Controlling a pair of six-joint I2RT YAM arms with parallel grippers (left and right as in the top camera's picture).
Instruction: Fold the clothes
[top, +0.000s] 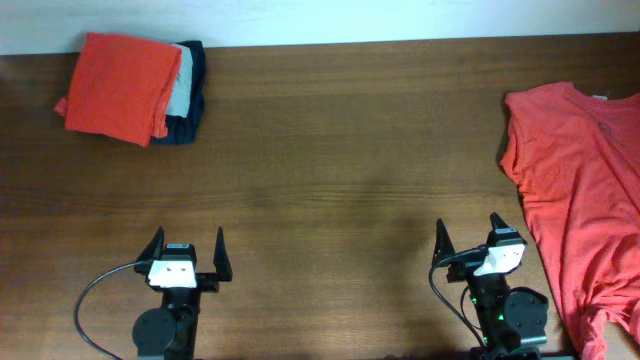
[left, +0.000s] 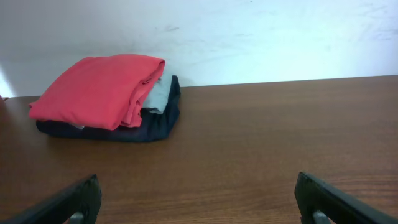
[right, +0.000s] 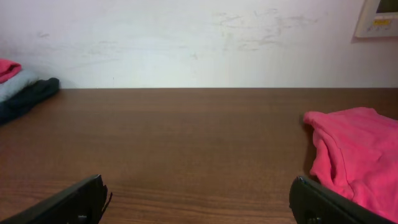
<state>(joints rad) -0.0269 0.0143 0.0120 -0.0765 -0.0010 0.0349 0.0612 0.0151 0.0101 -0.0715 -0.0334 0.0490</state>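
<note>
Both grippers empty at the near edge, shirts off to either side
The left gripper (top: 189, 242) and right gripper (top: 467, 230) stand with jaws spread wide, holding nothing. An unfolded orange-red T-shirt (top: 580, 170) lies on the table (top: 330, 150) at its right edge, just beside the right gripper. A folded orange-red shirt (top: 120, 88) tops a grey and navy pile (top: 190, 105) in the far left corner, well apart from the left gripper
</note>
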